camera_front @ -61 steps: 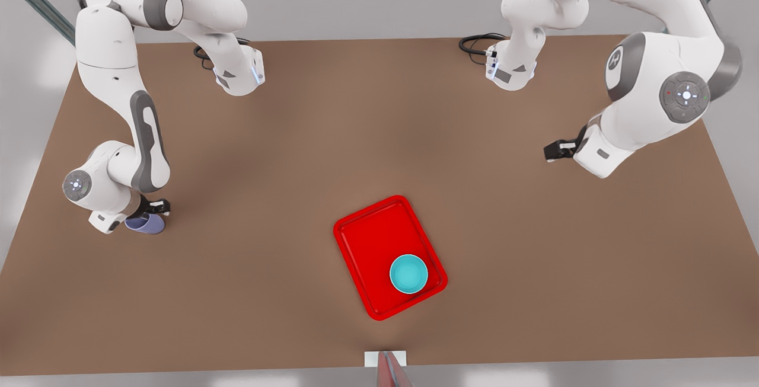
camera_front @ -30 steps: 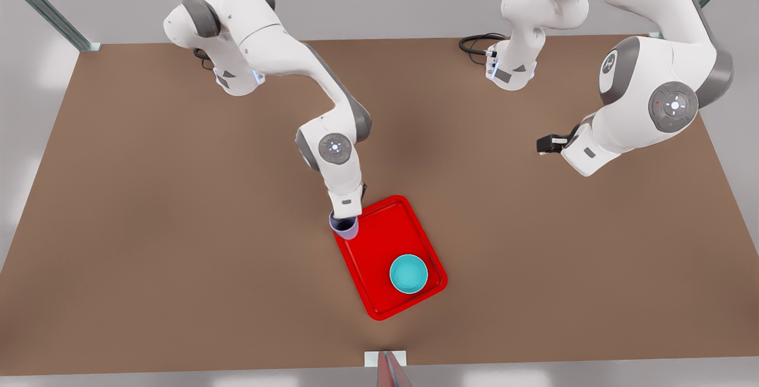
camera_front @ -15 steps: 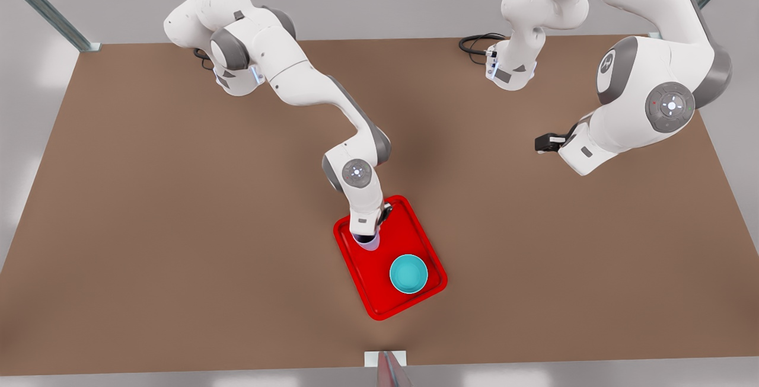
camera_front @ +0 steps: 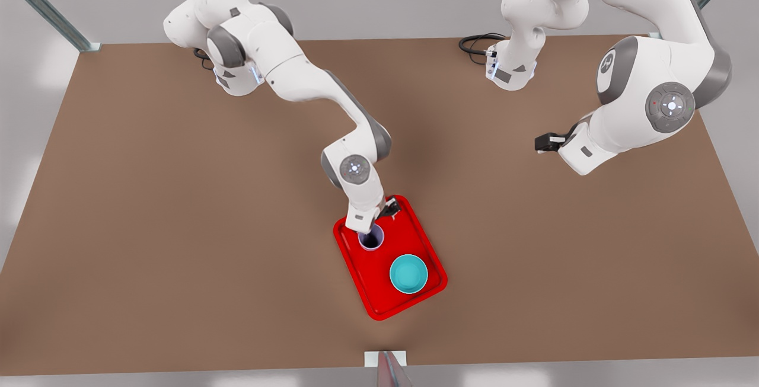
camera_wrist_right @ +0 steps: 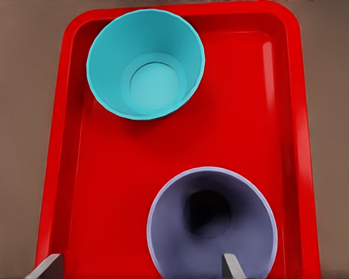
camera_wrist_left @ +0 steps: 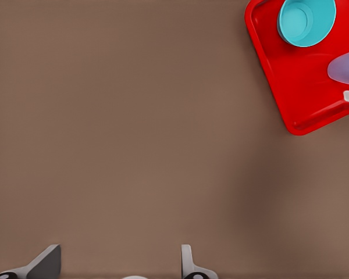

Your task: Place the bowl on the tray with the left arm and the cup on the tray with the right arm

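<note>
The red tray (camera_front: 379,292) lies near the table's front edge. The teal bowl (camera_front: 408,274) stands upright on it, and the lavender cup (camera_front: 371,237) stands upright on its far part, apart from the bowl. My right gripper (camera_front: 375,221) hovers just above the cup, open; in the right wrist view its fingertips (camera_wrist_right: 46,264) are spread wide across the cup's left wall, with the bowl (camera_wrist_right: 145,64) beyond. My left gripper (camera_front: 542,143) waits open over bare table at the front view's right. The left wrist view catches the tray (camera_wrist_left: 296,87), bowl (camera_wrist_left: 306,20) and cup (camera_wrist_left: 344,67).
The brown table (camera_front: 178,227) stretches wide on both sides of the tray. Both arm bases and a black cable (camera_front: 474,43) sit at the far edge. A small white-and-red fixture (camera_front: 385,360) marks the front edge.
My right arm swung the cup from the front view's left over to the tray, set it down and opened its fingers. The left arm hardly moved.
</note>
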{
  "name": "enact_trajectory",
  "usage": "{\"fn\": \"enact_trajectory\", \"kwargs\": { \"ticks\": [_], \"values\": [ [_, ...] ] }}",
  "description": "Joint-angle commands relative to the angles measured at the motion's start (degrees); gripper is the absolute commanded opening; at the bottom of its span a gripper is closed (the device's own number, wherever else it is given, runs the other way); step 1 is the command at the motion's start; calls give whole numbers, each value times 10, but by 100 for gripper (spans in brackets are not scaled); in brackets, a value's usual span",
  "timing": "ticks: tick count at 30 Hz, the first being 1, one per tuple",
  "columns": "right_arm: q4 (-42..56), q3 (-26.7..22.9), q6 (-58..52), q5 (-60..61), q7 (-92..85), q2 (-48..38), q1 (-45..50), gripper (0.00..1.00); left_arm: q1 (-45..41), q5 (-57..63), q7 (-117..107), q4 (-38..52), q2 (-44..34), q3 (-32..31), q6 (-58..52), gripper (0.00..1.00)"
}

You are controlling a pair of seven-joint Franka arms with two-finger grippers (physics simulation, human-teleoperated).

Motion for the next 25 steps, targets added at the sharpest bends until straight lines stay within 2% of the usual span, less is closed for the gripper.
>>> {"fn": "enact_trajectory", "kwargs": {
  "ticks": [1,2,5,7,8,11,13,16,19,25],
  "values": [
    [1,0,-64,11,46,-24,-9,100,0,0,4,0,-1,0,0,100],
    [1,1,-113,12,46,-54,-27,100,1,0,5,0,-1,0,0,100],
    [-5,-6,-432,-6,41,-160,-124,100,0,0,5,0,-1,0,0,100],
    [-17,-8,-550,-141,-33,-209,-183,100,-1,0,5,0,-1,0,0,100],
    [-65,-8,-546,-167,-62,-261,-210,100,-1,0,5,0,-1,0,0,100],
    [-104,-7,-547,-196,-71,-407,-250,100,-1,-10,5,2,-1,-2,1,100],
    [-149,-7,-549,-196,-69,-462,-261,100,2,-9,6,2,-1,0,-13,100],
    [-143,-8,-575,-197,-73,-475,-283,100,-10,-7,5,2,3,-1,-15,100],
    [-143,-8,-580,-196,-70,-443,-295,100,-9,-9,5,2,3,-1,-15,100],
    [-142,-11,-580,-193,-70,-438,-293,100,-9,-9,2,2,3,-1,-15,100]
  ]
}}
